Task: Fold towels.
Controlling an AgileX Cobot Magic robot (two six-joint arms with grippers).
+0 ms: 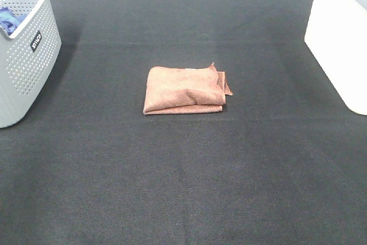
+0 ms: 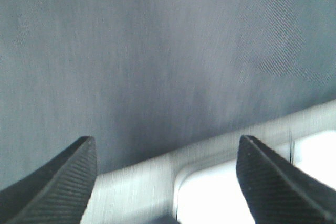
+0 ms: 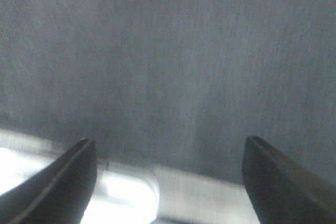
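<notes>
The reddish-brown towel [image 1: 184, 89] lies folded into a compact rectangle in the middle of the black table cover, with loose edges and a corner sticking out on its right side. Neither arm shows in the exterior high view. My left gripper [image 2: 167, 148] is open and empty, its fingers [image 2: 63, 182] spread wide over dark cloth near a pale table edge. My right gripper [image 3: 169, 148] is open and empty too, fingers [image 3: 278, 182] wide apart over the dark cloth. The towel is not in either wrist view.
A grey perforated basket [image 1: 26, 61] stands at the far left with a blue cloth [image 1: 8, 20] inside. A white box [image 1: 341, 38] stands at the far right. The black table cover [image 1: 183, 182] spans the view.
</notes>
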